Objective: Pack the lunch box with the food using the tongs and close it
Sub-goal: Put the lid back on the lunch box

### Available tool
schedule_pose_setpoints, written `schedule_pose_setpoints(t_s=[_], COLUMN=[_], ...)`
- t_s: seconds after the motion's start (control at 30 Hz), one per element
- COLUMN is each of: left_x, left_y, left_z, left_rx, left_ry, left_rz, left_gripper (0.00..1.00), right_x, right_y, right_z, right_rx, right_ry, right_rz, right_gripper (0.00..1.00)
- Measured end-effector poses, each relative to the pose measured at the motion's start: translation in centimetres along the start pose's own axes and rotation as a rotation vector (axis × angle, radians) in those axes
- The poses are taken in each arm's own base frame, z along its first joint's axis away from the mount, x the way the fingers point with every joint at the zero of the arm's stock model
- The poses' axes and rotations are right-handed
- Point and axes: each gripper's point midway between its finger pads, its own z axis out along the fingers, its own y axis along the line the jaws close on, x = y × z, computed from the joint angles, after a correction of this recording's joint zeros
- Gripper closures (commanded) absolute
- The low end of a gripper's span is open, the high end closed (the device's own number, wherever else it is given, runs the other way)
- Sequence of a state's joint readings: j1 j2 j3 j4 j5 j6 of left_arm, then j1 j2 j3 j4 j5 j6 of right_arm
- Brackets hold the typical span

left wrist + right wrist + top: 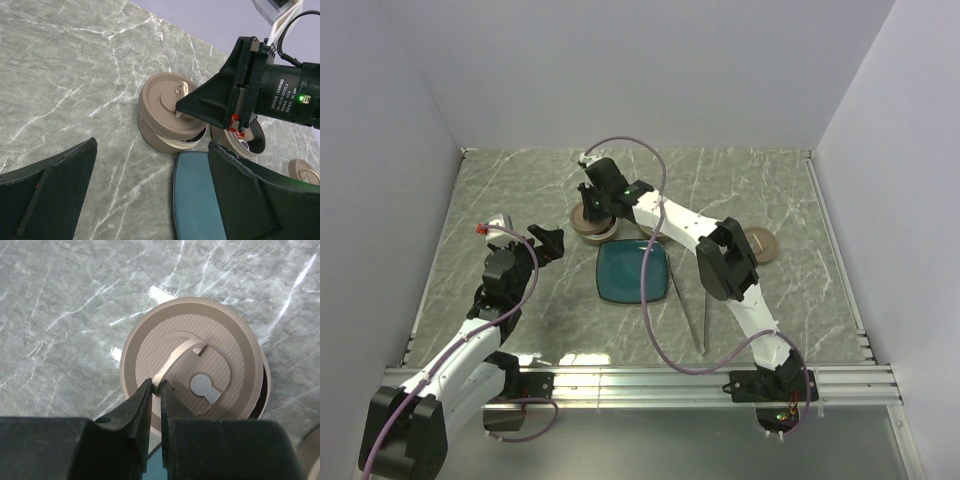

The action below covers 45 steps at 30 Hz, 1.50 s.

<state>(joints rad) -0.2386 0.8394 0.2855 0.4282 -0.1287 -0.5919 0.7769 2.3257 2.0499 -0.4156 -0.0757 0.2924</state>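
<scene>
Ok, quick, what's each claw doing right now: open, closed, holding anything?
Left claw: open, holding nothing.
Right claw: closed on the tan lid's handle.

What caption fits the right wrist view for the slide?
Right gripper, jaws shut on the arched handle of the tan round lid, over the marble table.

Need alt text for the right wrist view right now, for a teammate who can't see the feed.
The right gripper is shut on the thin arched handle of a round tan lid, which sits slightly off-centre on its matching container. The grey marbled table fills most of the rest of the view.
</scene>
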Motion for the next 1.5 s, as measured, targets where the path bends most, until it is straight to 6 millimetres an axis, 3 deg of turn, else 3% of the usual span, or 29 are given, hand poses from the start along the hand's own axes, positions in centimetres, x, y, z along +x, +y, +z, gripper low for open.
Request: schedule_pose_setpoints(t_s=[0.5,0.67,1.37,1.43,1.5], left_x=[0.0,-0.3,-0.3,-0.3,-0.3], left_y=[0.0,-0.2,-0.2,-0.2,-0.2], left_z=[0.0,-0.1,-0.1,-0.1,-0.1], left_rx=[0.001,0.006,0.007,0.007,0.007], left_ry=[-0.001,-0.009,-0.010,-0.010,-0.010], left_rz=[0.000,-0.001,-0.002,-0.002,-0.002], left_gripper=[0.00,0.01,0.00,0.01,0.01], right_x=[0.8,1.6,1.8,1.7,1.7], right_y=[-0.4,-1.4,-1.8,-1.9,-1.9], right_z=[-0.5,-0.8,-0.8,-0.9,-1.0], right_rx=[0.014,0.049,0.010,0.008,0.007], right_ry=[-0.049,-0.047,-0.078,-0.084,-0.087], right_rz=[0.013,0.028,0.078,0.081,0.084], right_gripper=[1.00,1.00,1.00,0.98,0.87])
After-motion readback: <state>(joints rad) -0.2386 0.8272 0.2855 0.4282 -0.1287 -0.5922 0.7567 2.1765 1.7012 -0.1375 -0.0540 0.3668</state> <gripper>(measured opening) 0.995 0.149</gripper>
